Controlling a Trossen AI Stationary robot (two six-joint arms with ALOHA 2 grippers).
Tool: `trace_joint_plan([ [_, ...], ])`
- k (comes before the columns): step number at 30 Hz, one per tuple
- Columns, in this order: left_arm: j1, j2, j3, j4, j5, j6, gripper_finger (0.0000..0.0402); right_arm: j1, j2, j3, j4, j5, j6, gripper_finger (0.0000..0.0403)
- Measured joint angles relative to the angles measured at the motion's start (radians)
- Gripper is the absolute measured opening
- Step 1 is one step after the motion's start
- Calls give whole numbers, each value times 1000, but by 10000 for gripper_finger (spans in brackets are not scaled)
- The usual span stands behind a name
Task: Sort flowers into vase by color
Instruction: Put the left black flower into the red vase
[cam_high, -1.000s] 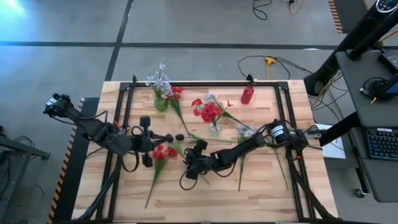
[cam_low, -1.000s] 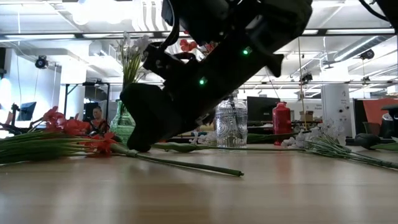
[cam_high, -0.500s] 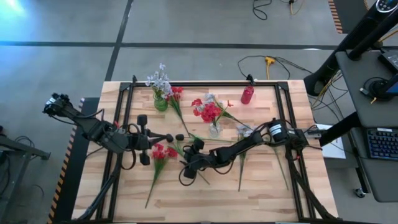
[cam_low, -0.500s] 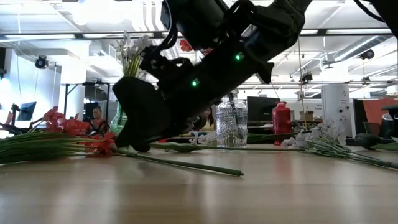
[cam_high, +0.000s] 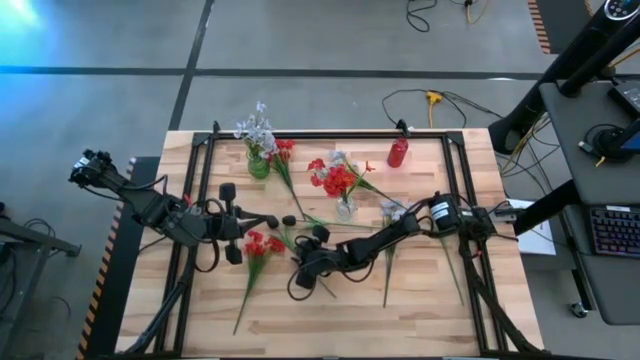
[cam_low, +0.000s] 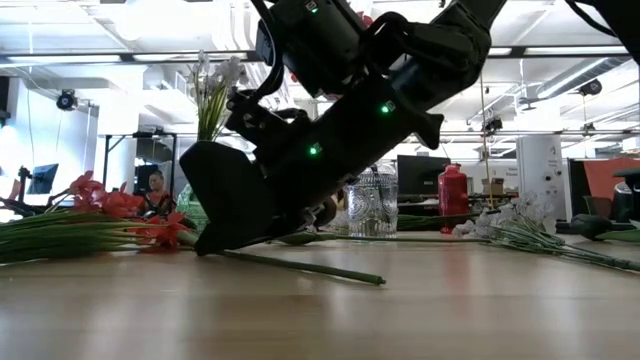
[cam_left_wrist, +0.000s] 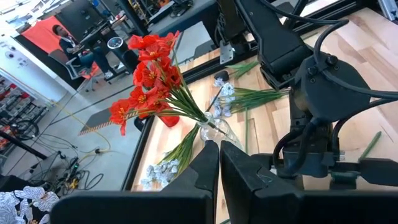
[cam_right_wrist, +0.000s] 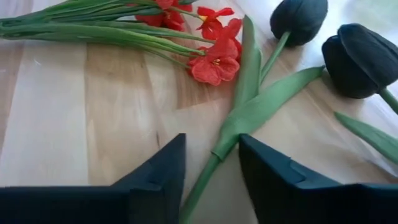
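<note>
Two dark blackish flowers (cam_right_wrist: 298, 18) (cam_right_wrist: 360, 59) lie on the table beside a bunch of red flowers (cam_right_wrist: 211, 62). My right gripper (cam_right_wrist: 211, 186) is down at the tabletop, open, one finger on each side of a dark flower's green stem (cam_right_wrist: 202, 183); it also shows in the high view (cam_high: 300, 268). A green vase (cam_high: 258, 165) holds pale flowers. A clear vase (cam_high: 345, 207) holds red flowers. My left gripper (cam_left_wrist: 219, 168) is shut on nothing and hovers left of the middle (cam_high: 270, 221). My right gripper's fingers (cam_right_wrist: 155, 180) straddle the dark flower's stem just below its leaves (cam_right_wrist: 217, 152), slanting down from the table's right and lying across it. The stem lies flat on the table. One finger is close against it; whether it touches, I cannot tell.
Pale flowers (cam_high: 392, 212) lie to the right of the clear vase, their stems running toward the near edge. A red bottle (cam_high: 398, 152) stands at the far side. A black frame (cam_high: 330, 135) runs around the tabletop. Bare wood shows along the near edge.
My right gripper has sunk to the tabletop and gone a little toward the table's left edge, tipping further down over the dark flower's stem. The flowers have kept their places.
</note>
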Motion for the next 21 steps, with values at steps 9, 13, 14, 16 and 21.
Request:
trace_joint_plan([
  [9,0,0,0,0,0,0,0,-3,0,-1,-19,4,-1,15],
  [13,0,0,0,0,0,0,0,-3,-4,-2,-21,4,-2,13],
  [14,0,0,0,0,0,0,0,-3,-8,-3,-25,1,-2,13],
  [16,0,0,0,0,0,0,0,-1,-22,-4,-35,-2,-3,13],
  [21,0,0,0,1,0,0,0,2,-66,-8,-79,12,-10,13],
])
